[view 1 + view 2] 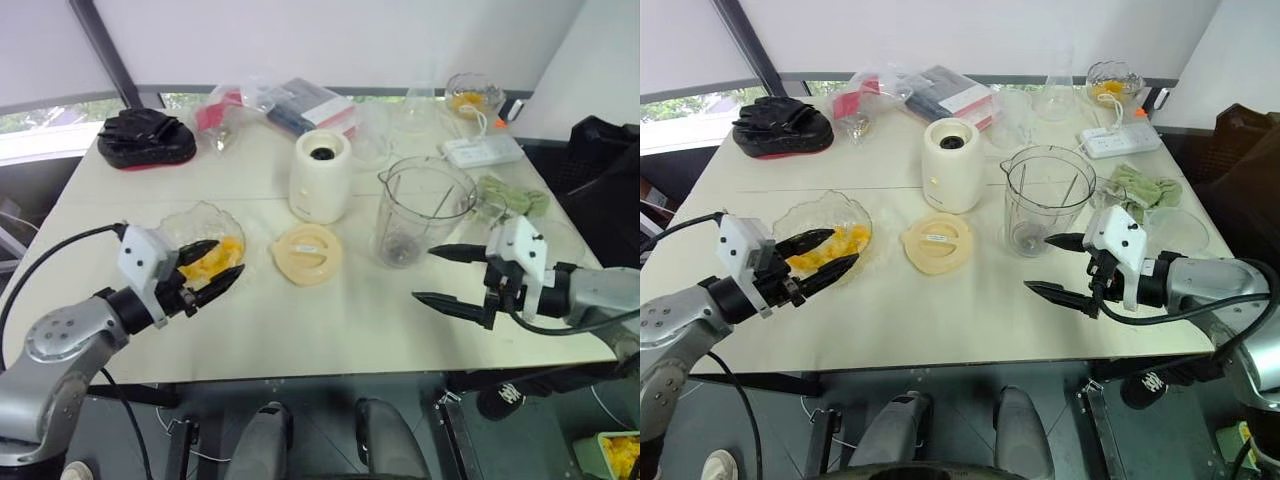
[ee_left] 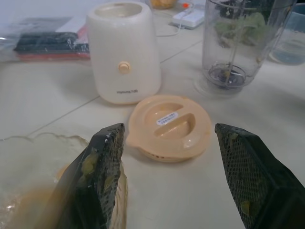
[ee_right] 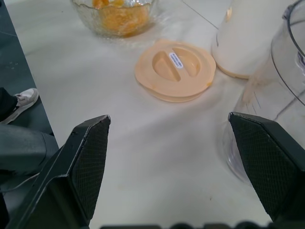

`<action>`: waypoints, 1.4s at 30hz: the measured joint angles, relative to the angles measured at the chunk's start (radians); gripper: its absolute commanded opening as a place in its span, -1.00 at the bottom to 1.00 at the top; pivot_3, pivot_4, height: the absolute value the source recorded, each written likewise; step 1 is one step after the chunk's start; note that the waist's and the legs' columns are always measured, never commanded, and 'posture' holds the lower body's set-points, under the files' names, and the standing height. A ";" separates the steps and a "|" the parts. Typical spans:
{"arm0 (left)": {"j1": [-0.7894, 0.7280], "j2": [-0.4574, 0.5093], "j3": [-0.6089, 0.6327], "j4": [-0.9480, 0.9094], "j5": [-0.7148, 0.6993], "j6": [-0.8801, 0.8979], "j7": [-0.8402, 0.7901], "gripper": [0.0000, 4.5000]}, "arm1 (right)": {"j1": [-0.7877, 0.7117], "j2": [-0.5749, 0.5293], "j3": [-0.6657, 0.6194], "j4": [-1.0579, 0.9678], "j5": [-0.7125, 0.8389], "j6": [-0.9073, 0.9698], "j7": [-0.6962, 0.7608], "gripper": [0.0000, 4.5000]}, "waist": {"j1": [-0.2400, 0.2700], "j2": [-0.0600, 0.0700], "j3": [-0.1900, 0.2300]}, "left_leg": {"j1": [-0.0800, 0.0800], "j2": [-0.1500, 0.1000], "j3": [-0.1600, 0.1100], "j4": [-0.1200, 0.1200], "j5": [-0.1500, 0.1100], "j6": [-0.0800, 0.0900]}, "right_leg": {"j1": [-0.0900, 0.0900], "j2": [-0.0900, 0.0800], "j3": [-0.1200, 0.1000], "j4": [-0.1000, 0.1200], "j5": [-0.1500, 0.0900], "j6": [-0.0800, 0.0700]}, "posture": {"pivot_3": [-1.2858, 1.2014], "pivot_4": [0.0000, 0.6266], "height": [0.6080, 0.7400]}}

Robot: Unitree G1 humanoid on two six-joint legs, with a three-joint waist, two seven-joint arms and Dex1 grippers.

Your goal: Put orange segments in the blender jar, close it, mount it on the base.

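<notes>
Left gripper [image 1: 215, 277], fingers apart (empty), at lower left over orange segments [image 1: 222, 255]; right gripper [image 1: 442, 275] spread beside blender jar [image 1: 420, 210], ready to steady it.

Cream table [image 1: 300, 330]; on it base [image 1: 320, 175], blender jar [image 1: 420, 212], lid [image 1: 307, 254], glass bowl [image 1: 190, 228]

Open right hand [image 3: 174, 164] faces lid [image 3: 175, 69] and bowl [image 3: 116, 16].

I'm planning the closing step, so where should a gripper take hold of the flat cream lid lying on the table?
Grip the lid by its raised centre bar, coming from above, fingers in the recesses on either side. It lies flat between the glass bowl and the blender jar, so there is nothing to reach under, but its raised centre bar can be gripped. The open right gripper looks wide enough for the bar.
</notes>
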 measured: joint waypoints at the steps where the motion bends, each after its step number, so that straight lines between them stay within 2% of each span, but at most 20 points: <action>1: 0.000 0.000 0.000 -0.001 -0.001 0.000 0.000 0.41 | 0.000 0.000 -0.002 0.000 0.002 0.001 0.000 0.83 | 0.001 0.000 0.000 | 0.000 0.000 0.000 0.000 0.000 0.000 | 0.000 0.000 0.000 0.000 0.000 0.000 | 0.03 -0.52 1.00; 29: -0.034 0.017 -0.025 0.005 -0.012 0.041 -0.015 0.41 | -0.007 0.003 -0.012 -0.021 0.036 0.029 -0.057 0.83 | 0.000 0.000 0.000 | 0.000 0.000 0.000 0.000 0.000 0.000 | 0.000 0.000 0.000 0.000 0.000 0.000 | 0.03 -0.52 1.00; 37: -0.040 0.015 -0.047 0.021 0.004 0.035 -0.021 0.41 | -0.045 0.022 0.036 -0.021 0.035 0.029 -0.067 0.83 | 0.000 0.000 0.000 | 0.000 0.000 0.000 0.000 0.000 0.000 | 0.000 0.000 0.000 0.000 0.000 0.000 | 0.03 -0.52 1.00; 42: -0.070 0.075 -0.040 0.074 0.013 0.036 -0.044 0.41 | -0.089 0.042 0.062 -0.021 0.034 0.028 -0.081 0.83 | -0.001 0.000 0.000 | 0.000 0.000 0.000 0.000 0.000 0.000 | -0.001 0.000 0.000 0.000 0.000 0.000 | 0.03 -0.52 1.00</action>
